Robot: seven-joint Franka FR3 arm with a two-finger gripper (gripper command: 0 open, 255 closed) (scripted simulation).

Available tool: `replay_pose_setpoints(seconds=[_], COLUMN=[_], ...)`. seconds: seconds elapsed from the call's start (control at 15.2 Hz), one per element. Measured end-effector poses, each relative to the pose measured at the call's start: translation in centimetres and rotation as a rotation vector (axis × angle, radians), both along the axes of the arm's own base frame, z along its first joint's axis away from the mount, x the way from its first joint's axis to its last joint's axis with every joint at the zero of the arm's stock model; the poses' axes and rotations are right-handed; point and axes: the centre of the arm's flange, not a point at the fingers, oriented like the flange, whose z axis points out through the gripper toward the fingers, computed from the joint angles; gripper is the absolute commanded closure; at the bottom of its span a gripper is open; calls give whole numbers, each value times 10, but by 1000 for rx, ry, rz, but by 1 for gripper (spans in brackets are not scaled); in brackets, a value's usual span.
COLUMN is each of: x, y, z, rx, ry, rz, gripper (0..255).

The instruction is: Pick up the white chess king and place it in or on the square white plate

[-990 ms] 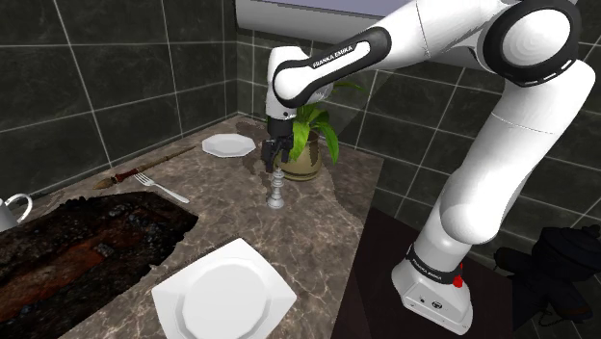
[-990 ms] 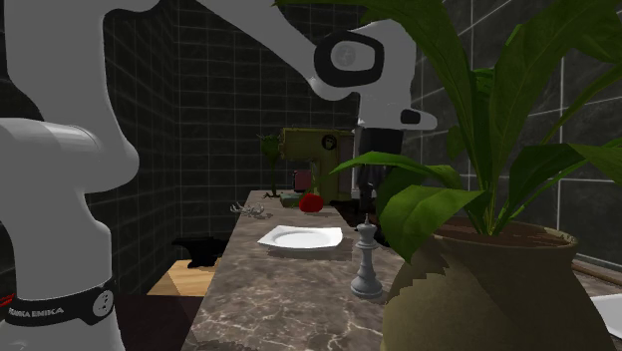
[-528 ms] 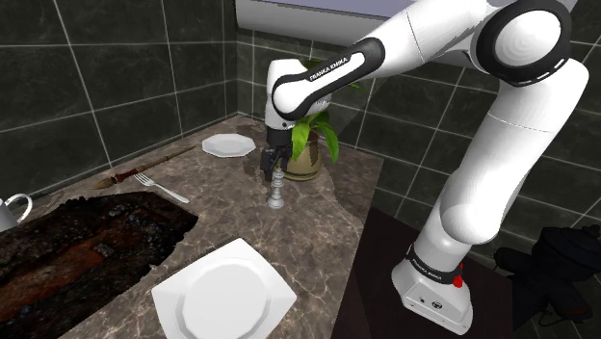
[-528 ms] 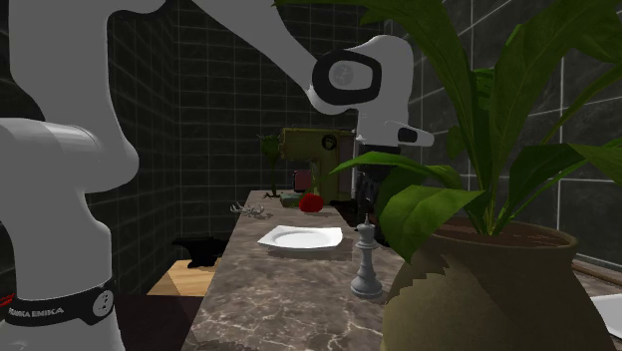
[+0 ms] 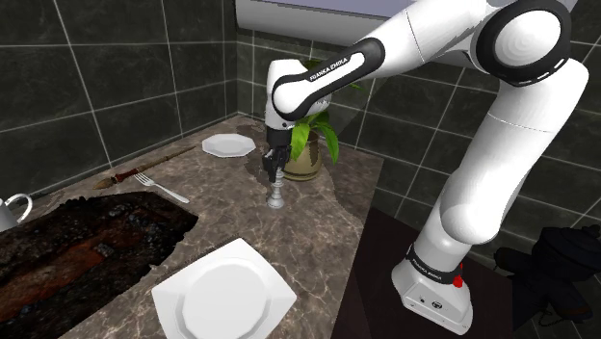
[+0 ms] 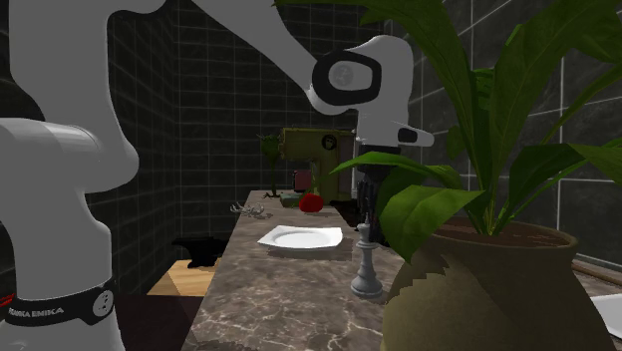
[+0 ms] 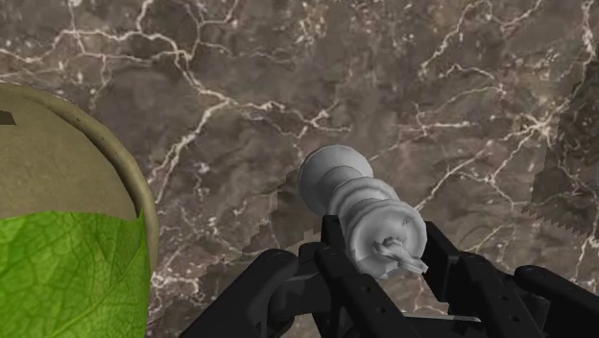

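The pale grey-white chess king (image 5: 276, 194) stands upright on the brown marble counter (image 5: 327, 207), just in front of a potted plant. My black gripper (image 5: 275, 172) comes straight down on it and is shut on the king's head. The wrist view has the two fingers (image 7: 331, 242) clasping the king (image 7: 357, 204) just under its cross. The square white plate (image 5: 223, 290) lies near the counter's front edge, well apart from the king. In the second exterior view the gripper (image 6: 367, 221) sits on the king (image 6: 367, 265), with the plate (image 6: 301, 237) behind.
A potted plant (image 5: 302, 154) stands right behind the king, its rim (image 7: 115, 163) close beside the gripper. An octagonal white plate (image 5: 228, 145) lies at the back. A fork (image 5: 162, 188) rests beside the dark, rough lump on the counter. A red object (image 6: 311, 202) sits far down the counter.
The gripper has come down over the king's top and its fingers have closed on the head. The king has not moved.
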Motion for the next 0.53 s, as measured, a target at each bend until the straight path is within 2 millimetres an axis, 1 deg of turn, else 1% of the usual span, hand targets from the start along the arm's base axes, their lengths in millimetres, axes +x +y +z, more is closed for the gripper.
replay_pose_setpoints(seconds=[0.53], x=[0], y=[0], z=[2], rx=[0], ry=[1], rz=[0], gripper=[255])
